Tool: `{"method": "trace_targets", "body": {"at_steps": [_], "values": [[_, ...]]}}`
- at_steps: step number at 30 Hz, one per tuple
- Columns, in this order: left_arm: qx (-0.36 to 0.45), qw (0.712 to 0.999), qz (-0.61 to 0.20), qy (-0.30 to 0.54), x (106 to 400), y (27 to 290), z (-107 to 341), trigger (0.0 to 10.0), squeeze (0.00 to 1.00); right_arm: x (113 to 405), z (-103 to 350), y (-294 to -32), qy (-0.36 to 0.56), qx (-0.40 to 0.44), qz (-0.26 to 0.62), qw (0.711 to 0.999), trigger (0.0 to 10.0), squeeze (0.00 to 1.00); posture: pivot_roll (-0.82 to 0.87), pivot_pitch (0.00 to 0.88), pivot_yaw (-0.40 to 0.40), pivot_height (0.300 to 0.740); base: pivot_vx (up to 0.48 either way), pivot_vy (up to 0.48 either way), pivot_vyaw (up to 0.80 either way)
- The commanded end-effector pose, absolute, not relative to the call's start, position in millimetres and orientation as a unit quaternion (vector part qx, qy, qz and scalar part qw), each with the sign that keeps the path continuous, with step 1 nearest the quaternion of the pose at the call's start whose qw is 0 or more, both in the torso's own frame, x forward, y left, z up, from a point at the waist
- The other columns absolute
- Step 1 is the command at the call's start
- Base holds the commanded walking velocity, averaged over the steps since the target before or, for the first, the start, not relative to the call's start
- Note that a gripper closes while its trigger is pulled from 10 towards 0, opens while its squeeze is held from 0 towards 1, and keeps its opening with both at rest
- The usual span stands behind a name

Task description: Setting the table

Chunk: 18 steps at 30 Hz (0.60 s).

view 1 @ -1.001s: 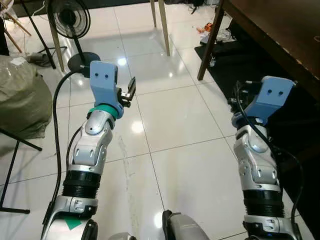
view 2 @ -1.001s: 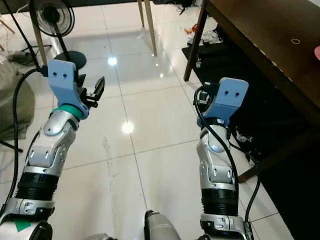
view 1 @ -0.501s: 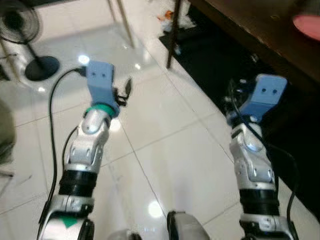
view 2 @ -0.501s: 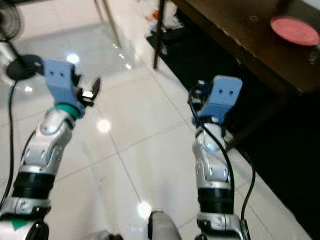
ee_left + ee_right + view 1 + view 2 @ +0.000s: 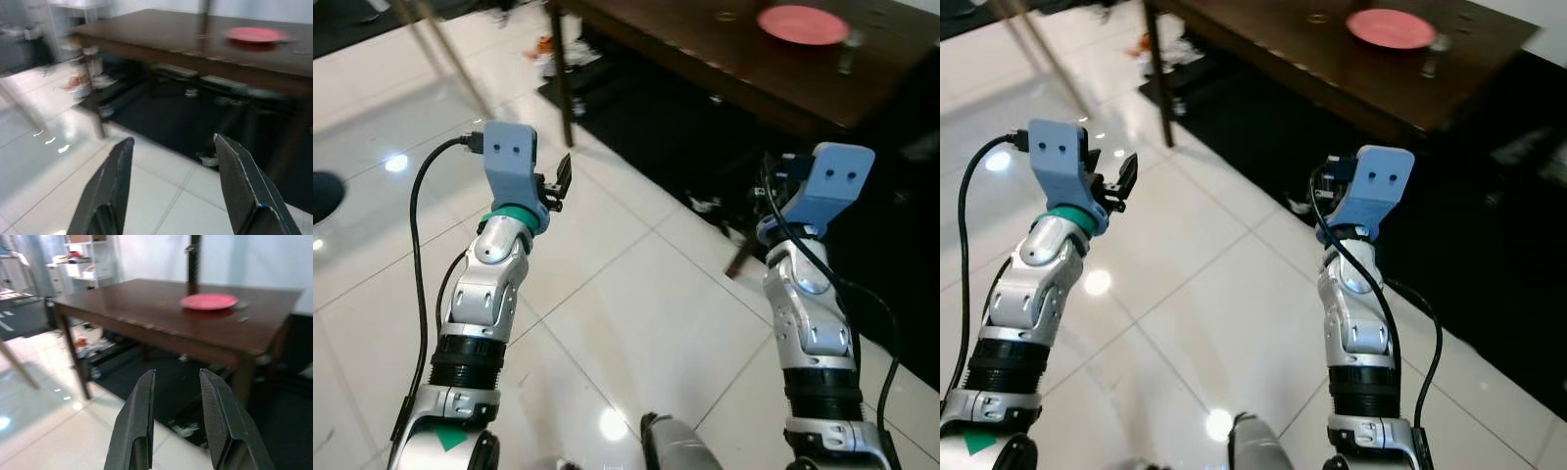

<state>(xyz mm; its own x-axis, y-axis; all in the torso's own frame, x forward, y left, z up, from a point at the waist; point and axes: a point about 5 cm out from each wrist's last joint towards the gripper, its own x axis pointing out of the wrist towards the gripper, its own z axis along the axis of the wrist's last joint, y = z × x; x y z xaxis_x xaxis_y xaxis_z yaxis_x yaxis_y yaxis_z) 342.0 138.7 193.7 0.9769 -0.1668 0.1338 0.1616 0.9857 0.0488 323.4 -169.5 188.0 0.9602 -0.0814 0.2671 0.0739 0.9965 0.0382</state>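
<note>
A dark wooden table [image 5: 705,49] stands ahead to my right. A pink plate [image 5: 802,23] lies on its far part, with a small metal spoon [image 5: 847,54] beside it. Both wrist views look at the plate [image 5: 257,34] [image 5: 209,300] from low down. My left gripper [image 5: 173,142] is raised over the white tiles, open and empty, short of the table's near corner. My right gripper [image 5: 177,373] is held up in front of the table's edge, its fingers a smaller gap apart with nothing between them.
A black rug [image 5: 675,127] lies under the table, bounded by the table leg [image 5: 563,88]. Small clutter [image 5: 548,57] sits on the floor by that leg. A slanted wooden leg [image 5: 450,59] crosses the far left. White shelves [image 5: 83,264] stand beyond the table.
The camera has swung right: the fan and sack have left the picture, and the table with its pink plate has come in. Both arms hold the same raised pose.
</note>
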Motion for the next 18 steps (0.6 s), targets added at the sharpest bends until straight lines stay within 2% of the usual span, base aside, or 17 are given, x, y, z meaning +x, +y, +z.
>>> {"method": "trace_targets", "body": {"at_steps": [1,5,7,18], "values": [[0.038,0.996,-0.05,-0.065,338.0,158.8,188.5,10.0,0.0,322.1,184.7,-160.1,-0.133,0.011,-0.016,0.991,10.0,0.0,0.01,0.0,0.055,0.74,0.0,0.0,-0.8],[0.048,0.996,-0.029,-0.063,334.5,171.3,186.4,10.0,0.0,324.4,182.7,-156.6,-0.127,0.014,-0.006,0.992,10.0,0.0,0.04,0.0,0.036,0.74,0.0,0.0,-0.8],[0.058,0.996,-0.011,-0.068,330.4,180.9,187.1,10.0,0.0,328.3,182.1,-150.9,-0.122,0.015,0.011,0.992,10.0,0.0,0.07,0.0,0.001,0.74,0.0,0.0,-0.8],[0.06,0.995,0.011,-0.081,329.9,182.3,192.7,10.0,0.0,334.7,185.1,-137.7,-0.12,0.015,0.048,0.992,10.0,0.0,0.08,0.0,-0.02,0.74,0.0,0.0,-0.8]]}}
